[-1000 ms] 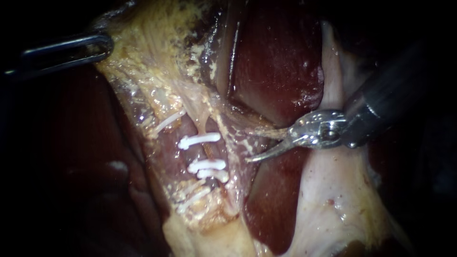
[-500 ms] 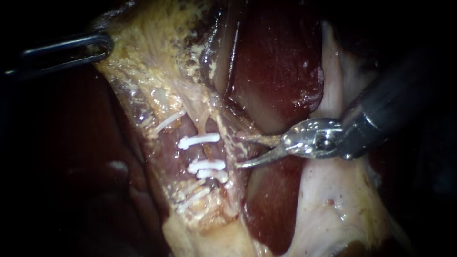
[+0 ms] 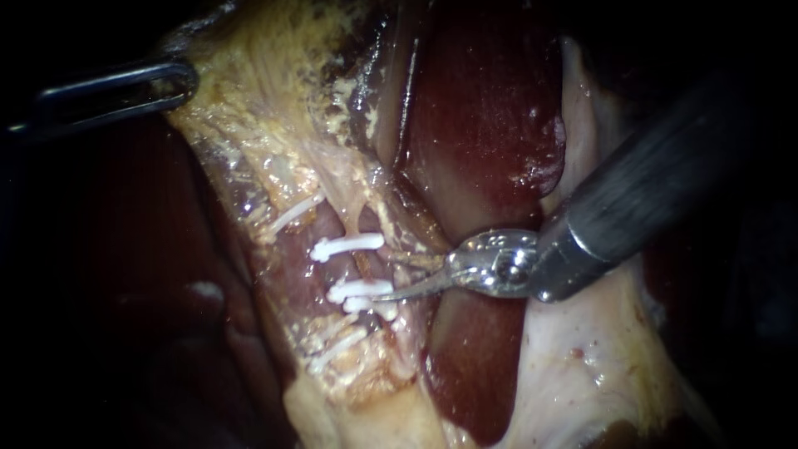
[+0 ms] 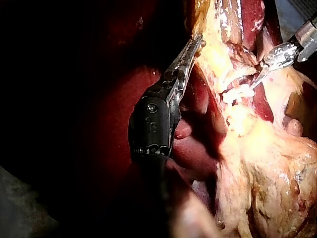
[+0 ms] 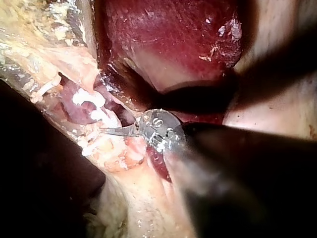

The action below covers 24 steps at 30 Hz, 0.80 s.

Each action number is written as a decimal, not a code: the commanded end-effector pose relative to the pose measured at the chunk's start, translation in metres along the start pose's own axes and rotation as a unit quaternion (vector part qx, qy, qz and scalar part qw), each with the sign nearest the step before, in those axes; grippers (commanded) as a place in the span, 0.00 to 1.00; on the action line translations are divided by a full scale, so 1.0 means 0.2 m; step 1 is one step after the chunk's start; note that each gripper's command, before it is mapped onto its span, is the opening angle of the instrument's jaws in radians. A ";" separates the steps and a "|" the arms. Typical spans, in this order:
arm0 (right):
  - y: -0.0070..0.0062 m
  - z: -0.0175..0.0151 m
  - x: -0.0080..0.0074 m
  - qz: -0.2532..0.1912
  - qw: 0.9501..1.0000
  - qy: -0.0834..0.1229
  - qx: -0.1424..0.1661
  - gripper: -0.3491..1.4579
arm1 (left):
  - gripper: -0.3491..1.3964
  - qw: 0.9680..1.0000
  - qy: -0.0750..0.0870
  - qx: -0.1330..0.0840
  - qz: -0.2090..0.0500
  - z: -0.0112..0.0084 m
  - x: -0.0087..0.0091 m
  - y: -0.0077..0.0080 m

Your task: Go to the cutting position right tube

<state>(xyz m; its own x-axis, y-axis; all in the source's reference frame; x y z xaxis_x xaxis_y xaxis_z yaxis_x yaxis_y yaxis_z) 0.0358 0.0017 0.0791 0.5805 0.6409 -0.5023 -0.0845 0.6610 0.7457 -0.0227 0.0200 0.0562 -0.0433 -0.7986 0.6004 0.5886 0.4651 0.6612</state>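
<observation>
**Count: 2 instruments, 3 white clips (image 3: 360, 289), 1 thin tube (image 3: 363, 266).**

The endoscope view shows 2 instruments: 1 left instrument (image 3: 179, 81) and 1 right instrument (image 3: 384, 278), the right one ending in 2 jaws. 3 bright white clips cross the 1 tube, 1 alone above and 2 close together below. 2 paler white streaks (image 3: 291, 214) lie near them; whether these are clips cannot be told. The left wrist view shows both instruments, the right wrist view only 1.

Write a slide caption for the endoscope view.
The open right instrument sits beside the tube, level with the gap between upper clip and lower clips.
</observation>
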 end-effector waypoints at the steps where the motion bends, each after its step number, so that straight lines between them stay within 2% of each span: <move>1: 0.000 0.001 0.000 0.003 1.000 0.000 0.001 0.89 | 0.00 1.000 0.000 0.000 0.000 0.000 0.000 0.000; 10: 0.000 0.013 0.006 0.015 1.000 -0.006 0.020 0.89 | 0.00 1.000 0.000 0.000 0.000 0.000 0.000 0.000; 14: 0.000 0.017 0.006 0.016 0.999 -0.007 0.038 0.89 | 0.00 1.000 0.000 0.000 0.000 0.000 0.000 0.000; 19: -0.002 0.018 0.005 0.006 0.997 0.007 0.073 0.89 | 0.00 1.000 0.000 0.000 0.000 0.000 0.000 0.000; 24: -0.004 0.019 0.007 -0.005 0.995 0.016 0.094 0.89 | 0.00 1.000 0.000 0.000 0.000 0.000 0.000 0.000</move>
<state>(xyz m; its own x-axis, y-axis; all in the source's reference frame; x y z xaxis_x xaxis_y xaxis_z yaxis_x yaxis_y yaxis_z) 0.0399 0.0006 0.0794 0.5524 0.6481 -0.5243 0.0845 0.5821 0.8087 -0.0227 0.0200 0.0562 -0.0435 -0.7985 0.6005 0.5890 0.4650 0.6609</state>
